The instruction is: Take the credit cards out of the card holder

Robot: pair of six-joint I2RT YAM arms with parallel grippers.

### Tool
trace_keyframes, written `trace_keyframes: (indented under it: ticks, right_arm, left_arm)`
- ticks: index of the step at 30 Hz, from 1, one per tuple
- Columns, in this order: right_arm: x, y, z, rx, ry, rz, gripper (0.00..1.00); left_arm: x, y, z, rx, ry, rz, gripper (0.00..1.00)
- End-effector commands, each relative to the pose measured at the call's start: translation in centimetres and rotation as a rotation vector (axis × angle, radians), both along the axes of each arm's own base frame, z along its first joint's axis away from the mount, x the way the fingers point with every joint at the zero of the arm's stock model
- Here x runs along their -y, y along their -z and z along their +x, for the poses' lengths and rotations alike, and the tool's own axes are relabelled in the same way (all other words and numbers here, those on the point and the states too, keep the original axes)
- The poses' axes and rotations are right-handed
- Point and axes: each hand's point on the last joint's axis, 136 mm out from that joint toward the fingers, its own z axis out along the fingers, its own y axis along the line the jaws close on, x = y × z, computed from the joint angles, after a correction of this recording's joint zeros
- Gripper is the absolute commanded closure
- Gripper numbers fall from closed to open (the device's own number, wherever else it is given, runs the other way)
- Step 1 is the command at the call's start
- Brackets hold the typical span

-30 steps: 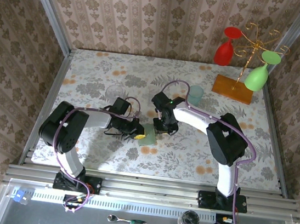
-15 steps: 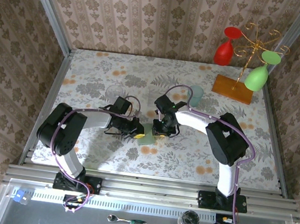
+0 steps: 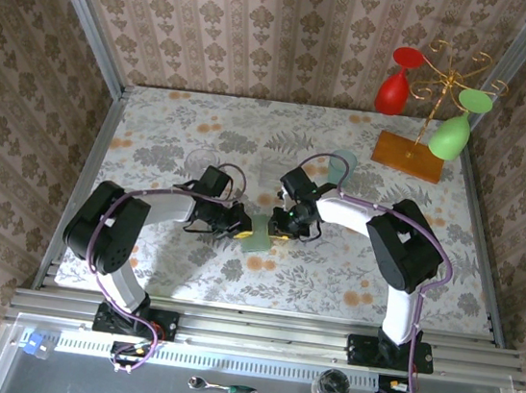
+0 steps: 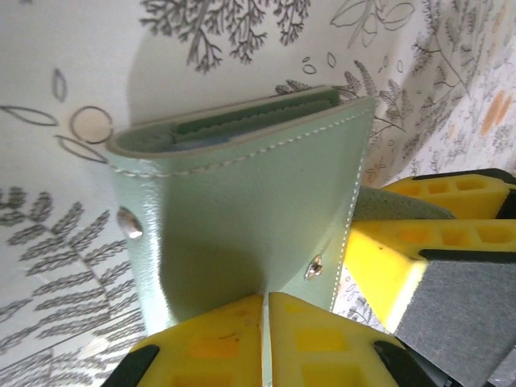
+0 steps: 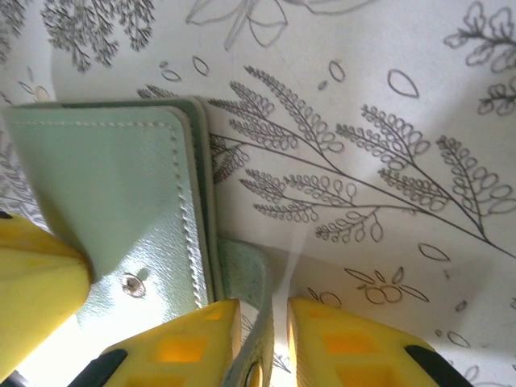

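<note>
The pale green card holder (image 3: 258,236) lies folded on the table between my two grippers. My left gripper (image 4: 267,326) is shut on one leaf of the card holder (image 4: 242,210) at its near edge. Thin edges of the credit cards (image 4: 208,142), bluish and dark green, show between the leaves at the far side. My right gripper (image 5: 264,343) stands narrowly open around the card holder's closure tab (image 5: 242,278). The tab rests against the left finger, and a slit of light shows before the other one. The card holder's body (image 5: 105,185) lies left of that gripper.
A pale teal cup (image 3: 343,165) stands just behind the right arm, and a clear glass (image 3: 204,163) behind the left arm. A wooden-based rack (image 3: 410,156) with a red and a green wine glass is at the back right. Patterned walls close in the table.
The right gripper has shifted its fingers slightly to the left at the card holder's edge and its jaws have narrowed around the tab. The left gripper keeps its hold.
</note>
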Motion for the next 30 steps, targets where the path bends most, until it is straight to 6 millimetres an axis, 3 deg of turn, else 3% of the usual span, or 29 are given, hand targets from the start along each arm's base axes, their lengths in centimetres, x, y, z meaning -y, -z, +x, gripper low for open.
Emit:
trace_keyframes:
  ticks: [1,9,15,21,30]
  right_arm:
    - [-0.9,-1.6,0.3,0.015,0.008,0.076,0.78]
    - [-0.9,-1.2,0.4,0.005,0.012,0.086,0.79]
    - [-0.8,-0.9,0.5,0.004,0.018,0.081,0.86]
    - [1.0,-1.8,0.8,0.046,0.034,0.033,0.93]
    - [4.7,-4.2,1.0,0.088,0.059,-0.02,0.98]
  left_arm:
    - [-1.0,0.9,-0.3,-0.018,0.015,0.088,0.9]
    - [-1.0,1.7,-0.5,-0.036,0.026,0.098,0.92]
    - [-0.3,0.5,0.3,0.004,0.017,0.047,0.92]
    - [-0.8,-1.9,1.7,0.083,-0.027,0.01,0.9]
    - [-3.7,-4.1,4.4,0.164,-0.134,-0.04,0.89]
